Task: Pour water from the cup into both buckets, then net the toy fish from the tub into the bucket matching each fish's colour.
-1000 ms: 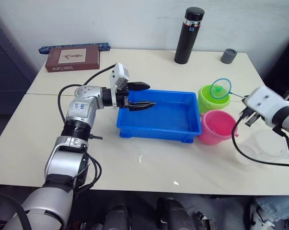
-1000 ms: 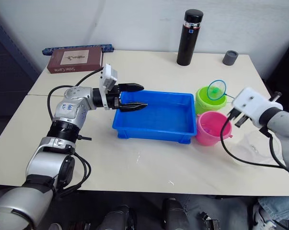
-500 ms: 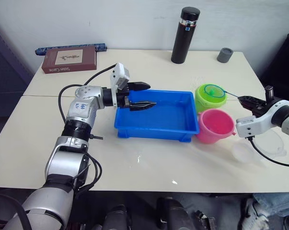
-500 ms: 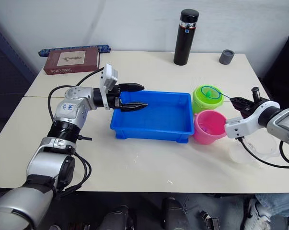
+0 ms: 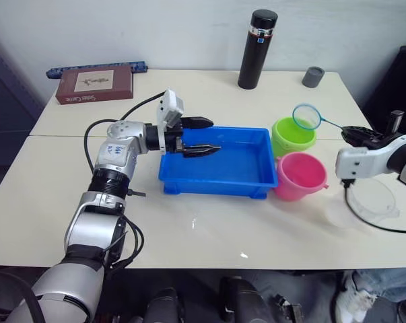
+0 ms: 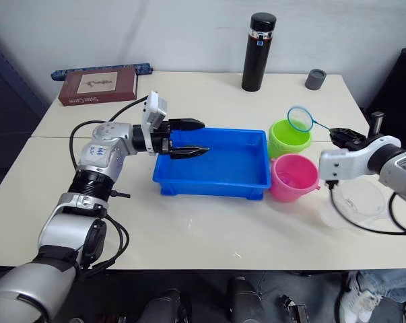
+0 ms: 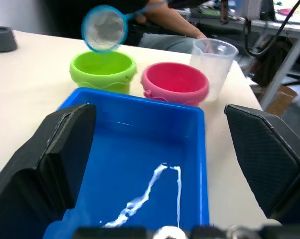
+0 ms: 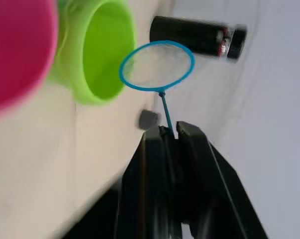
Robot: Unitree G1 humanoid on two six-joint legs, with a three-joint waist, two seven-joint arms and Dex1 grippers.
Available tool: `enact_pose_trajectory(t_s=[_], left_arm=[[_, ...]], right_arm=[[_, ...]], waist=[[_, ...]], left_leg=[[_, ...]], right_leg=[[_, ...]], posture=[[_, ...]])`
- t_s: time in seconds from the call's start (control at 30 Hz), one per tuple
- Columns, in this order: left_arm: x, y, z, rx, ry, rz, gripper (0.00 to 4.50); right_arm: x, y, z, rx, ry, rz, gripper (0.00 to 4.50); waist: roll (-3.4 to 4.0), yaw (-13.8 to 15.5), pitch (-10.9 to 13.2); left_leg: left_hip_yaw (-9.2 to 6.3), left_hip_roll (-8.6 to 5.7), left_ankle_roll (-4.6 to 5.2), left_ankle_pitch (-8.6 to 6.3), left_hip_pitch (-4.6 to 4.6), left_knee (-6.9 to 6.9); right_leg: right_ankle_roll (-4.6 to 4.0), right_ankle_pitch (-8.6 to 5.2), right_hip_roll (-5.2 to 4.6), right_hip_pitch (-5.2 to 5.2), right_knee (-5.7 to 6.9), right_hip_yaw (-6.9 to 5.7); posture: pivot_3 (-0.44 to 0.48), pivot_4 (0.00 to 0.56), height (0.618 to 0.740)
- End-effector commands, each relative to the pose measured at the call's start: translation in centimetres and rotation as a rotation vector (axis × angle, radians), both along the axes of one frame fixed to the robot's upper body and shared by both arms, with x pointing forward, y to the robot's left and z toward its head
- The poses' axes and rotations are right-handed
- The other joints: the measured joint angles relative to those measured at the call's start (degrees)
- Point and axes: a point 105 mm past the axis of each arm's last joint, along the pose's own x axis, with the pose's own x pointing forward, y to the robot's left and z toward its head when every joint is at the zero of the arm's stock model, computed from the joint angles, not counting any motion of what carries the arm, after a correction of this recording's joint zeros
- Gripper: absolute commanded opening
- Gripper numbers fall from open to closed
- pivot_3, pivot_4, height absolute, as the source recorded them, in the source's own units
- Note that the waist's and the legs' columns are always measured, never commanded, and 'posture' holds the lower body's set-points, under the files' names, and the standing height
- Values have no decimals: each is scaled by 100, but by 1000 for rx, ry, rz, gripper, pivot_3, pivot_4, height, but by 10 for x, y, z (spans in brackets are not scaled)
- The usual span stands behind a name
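Fingers of the right gripper [image 8: 172,130] are closed on the wire handle of the net [image 5: 307,116]. The hoop hangs above the far rim of the green bucket [image 5: 291,136], tilted, with its mesh apparently empty.

Fingers of the left gripper [image 5: 201,136] are spread apart and grip nothing; they reach over the left end of the tub [image 5: 219,164].

The tub sits at the worktop [image 5: 189,229] centre. The green bucket stands at 3 o'clock from the tub, just beside it. The pink bucket [image 5: 299,176] stands touching or nearly touching the green one on the near side. The cup [image 5: 367,205] stands at 3 o'clock from the pink bucket, near the worktop's right edge.

A streak of water [image 7: 150,199] lies on the tub floor.
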Motion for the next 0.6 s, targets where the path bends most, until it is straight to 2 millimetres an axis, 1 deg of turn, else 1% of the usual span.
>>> enact_pose_trajectory(t_s=[0.03, 0.07, 0.1, 0.13, 0.2, 0.23, 0.27, 0.33, 0.37, 0.43, 0.53, 0.6], left_arm=[[-33, 21, 2, 68, 14, -133, 4461], [-40, 26, 1, 82, 28, -150, 4461], [-48, 36, -1, 108, 44, -155, 4461], [-54, 42, -3, 126, 55, -156, 4461], [-67, 55, -7, 170, 87, -154, 4461], [-75, 62, -11, 199, 106, -152, 4461], [-80, 67, -14, 219, 120, -151, 4461], [-91, 77, -24, 275, 140, -128, 4461], [-95, 82, -31, 306, 144, -109, 4461], [-101, 90, -43, 359, 137, -79, 4461], [-107, 98, -58, 413, 126, -28, 4461], [-108, 100, -65, 422, 113, 3, 4461]], right_arm=[[-30, 30, 36, 390, 81, 157, 0], [-36, 34, 37, 437, 105, 180, 0], [-43, 43, 35, 547, 176, 235, 0], [-49, 49, 34, 617, 231, 271, 0], [-65, 65, 19, 689, 395, 360, 0], [-75, 76, 7, 686, 488, 416, 0], [-83, 83, 0, 685, 551, 454, 0], [-94, 96, -26, 680, 673, 499, 0], [-97, 102, -42, 663, 730, 511, 0], [-106, 111, -67, 602, 817, 539, 0], [-108, 120, -108, 481, 867, 570, 0], [-100, 122, -128, 439, 848, 568, 0]], waist=[[8, -5, 0], [10, -12, -1], [11, -1, -1], [10, 8, -1], [9, 34, -1], [9, 45, -1], [9, 73, -1], [9, 119, -1], [7, 141, -3], [6, 156, -3], [4, 157, -5], [-2, 154, -7]], left_leg=[[-2, 4, 0, 0, 1, -2], [-4, 8, 0, 0, 1, -2], [-5, 21, -2, -1, 3, 3], [-8, 24, -3, -1, 2, 4], [-20, 30, -5, -2, -1, 6], [-23, 27, -5, -2, 0, 6], [-25, 24, -4, -2, -2, 6], [-28, 11, 0, -5, -5, 3], [-27, 7, 4, -6, -5, 2], [-25, 4, 8, -9, -2, -3], [-19, -5, 12, -11, -3, -1], [-15, -9, 14, -12, 2, 0]], right_leg=[[0, 0, 2, -1, 0, 1], [0, 0, 2, -2, 3, 2], [-1, 0, 8, -2, 3, 8], [-2, 0, 10, -1, 3, 7], [-7, 3, -7, 6, -3, 9], [-7, 3, -13, 9, -5, 13], [-7, 3, -16, 12, -7, 16], [-7, 3, -22, 12, -13, 23], [-7, 3, -21, 12, -17, 22], [-7, 3, -21, 15, -24, 22], [-6, 3, -13, 12, -26, 18], [-5, 3, -12, 13, -27, 16]], posture=[[0, 150, 740], [0, 150, 740], [0, 150, 740], [0, 150, 740], [0, 150, 740], [0, 150, 740], [0, 150, 740], [0, 150, 740], [0, 150, 740], [0, 150, 740], [0, 150, 740], [0, 150, 740]])
